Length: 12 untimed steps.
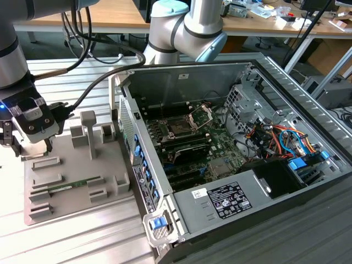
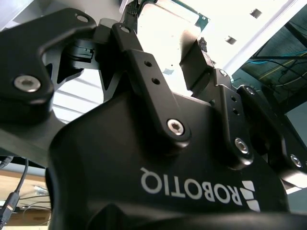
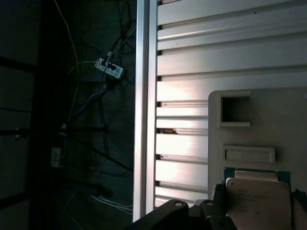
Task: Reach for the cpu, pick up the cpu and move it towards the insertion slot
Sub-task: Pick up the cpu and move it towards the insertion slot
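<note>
Silvery on top with a green edge, the cpu (image 2: 165, 24) sits between the black fingers (image 2: 144, 62) of the gripper (image 2: 163, 40), which is clenched on two opposite sides of it in both wrist views. Just beneath the gripper lies the grey tray (image 3: 278, 124). Well away from the gripper, the insertion slot (image 1: 179, 128) lies inside the open computer case (image 1: 181, 82), its bracket raised.

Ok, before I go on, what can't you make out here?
The whole cpu: the gripper body covers much of it in the second wrist view.
Part of the cpu: cut off by the first wrist view's edge.
Contacts in the insertion slot: too small in the exterior view.
</note>
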Available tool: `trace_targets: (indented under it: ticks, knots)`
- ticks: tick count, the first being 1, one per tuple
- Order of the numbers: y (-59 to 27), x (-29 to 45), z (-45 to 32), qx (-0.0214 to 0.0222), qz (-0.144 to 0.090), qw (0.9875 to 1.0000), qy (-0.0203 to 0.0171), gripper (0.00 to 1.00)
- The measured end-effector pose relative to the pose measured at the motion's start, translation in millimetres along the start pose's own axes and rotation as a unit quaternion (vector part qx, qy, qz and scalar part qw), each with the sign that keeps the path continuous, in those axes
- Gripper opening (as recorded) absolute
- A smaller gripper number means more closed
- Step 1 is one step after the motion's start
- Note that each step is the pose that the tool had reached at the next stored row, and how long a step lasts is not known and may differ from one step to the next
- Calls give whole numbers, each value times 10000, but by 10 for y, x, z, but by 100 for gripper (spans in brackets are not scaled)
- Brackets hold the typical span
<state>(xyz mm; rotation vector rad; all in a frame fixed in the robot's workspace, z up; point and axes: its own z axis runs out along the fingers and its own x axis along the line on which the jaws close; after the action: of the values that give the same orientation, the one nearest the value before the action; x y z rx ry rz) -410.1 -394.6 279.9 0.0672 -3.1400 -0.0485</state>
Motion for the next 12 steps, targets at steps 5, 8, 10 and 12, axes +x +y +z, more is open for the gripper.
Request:
trace_targets:
  ticks: [5,8,10,12]
  knots:
    - [1,0,-32,0,0,10000,0,55]
    - [2,0,-56,0,0,10000,0,55]
    - [2,0,-71,0,0,10000,0,55]
    - [3,0,-87,0,0,10000,0,55]
